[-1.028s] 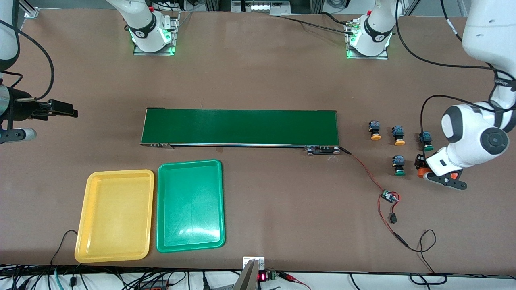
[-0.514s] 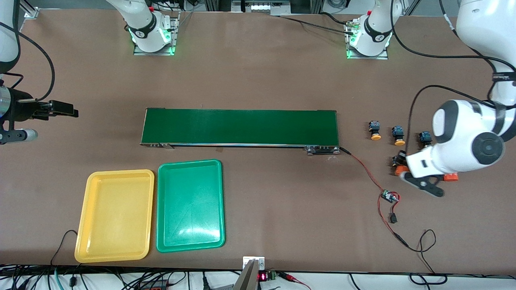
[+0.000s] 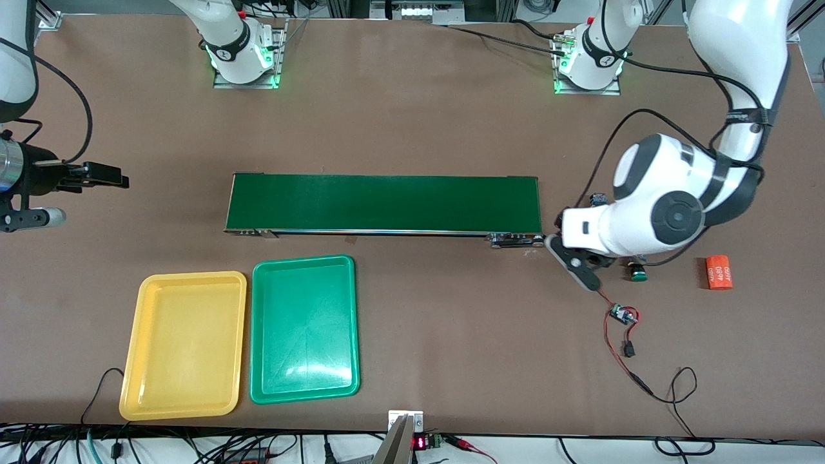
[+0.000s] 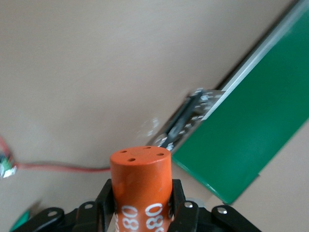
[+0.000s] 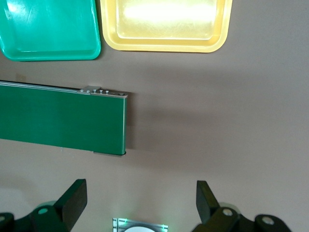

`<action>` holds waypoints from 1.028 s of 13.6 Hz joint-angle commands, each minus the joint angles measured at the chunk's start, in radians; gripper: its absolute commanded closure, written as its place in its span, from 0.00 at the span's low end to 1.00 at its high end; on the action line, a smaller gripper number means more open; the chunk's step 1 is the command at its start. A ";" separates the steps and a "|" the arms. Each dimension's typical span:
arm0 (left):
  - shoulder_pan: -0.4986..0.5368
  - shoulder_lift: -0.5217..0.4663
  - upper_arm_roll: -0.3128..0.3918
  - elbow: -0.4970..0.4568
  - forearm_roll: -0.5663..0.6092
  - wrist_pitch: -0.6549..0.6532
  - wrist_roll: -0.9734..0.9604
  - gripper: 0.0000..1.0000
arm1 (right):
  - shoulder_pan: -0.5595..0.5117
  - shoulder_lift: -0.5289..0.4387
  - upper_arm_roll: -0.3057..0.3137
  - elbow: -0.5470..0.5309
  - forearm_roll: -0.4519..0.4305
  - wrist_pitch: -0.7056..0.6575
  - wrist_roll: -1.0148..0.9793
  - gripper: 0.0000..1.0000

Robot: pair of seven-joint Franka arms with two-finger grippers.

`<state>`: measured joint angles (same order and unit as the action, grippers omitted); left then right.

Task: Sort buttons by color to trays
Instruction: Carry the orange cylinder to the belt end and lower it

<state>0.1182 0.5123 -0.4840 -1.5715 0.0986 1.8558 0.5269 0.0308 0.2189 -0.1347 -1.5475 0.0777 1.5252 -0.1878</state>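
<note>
- My left pincer (image 4: 141, 212) is clamped on an orange cylinder (image 4: 140, 186), just off the belt (image 3: 385, 203) end.
- Right pincer (image 5: 137, 200) spread apart, waiting past the belt's right-arm end.

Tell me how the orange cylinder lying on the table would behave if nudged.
The orange cylinder lies on its side on the flat table, so it would probably roll. It looks rigid and smooth, so likely stiff and somewhat slippery.

Brown tabletop (image 3: 412, 116), even light w/ soft glare, cable clutter (image 3: 193, 448) along table's camera-side edge
</note>
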 commanded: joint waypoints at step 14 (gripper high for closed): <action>-0.229 0.083 -0.019 -0.039 0.061 0.092 0.384 0.86 | 0.103 -0.317 0.081 -0.517 0.001 0.337 0.264 0.00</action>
<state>-0.1142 0.5960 -0.4999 -1.5850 0.1420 1.9155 0.8724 0.1321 -0.0677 -0.0782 -2.0233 0.0781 1.8287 0.0348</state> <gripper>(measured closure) 0.498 0.000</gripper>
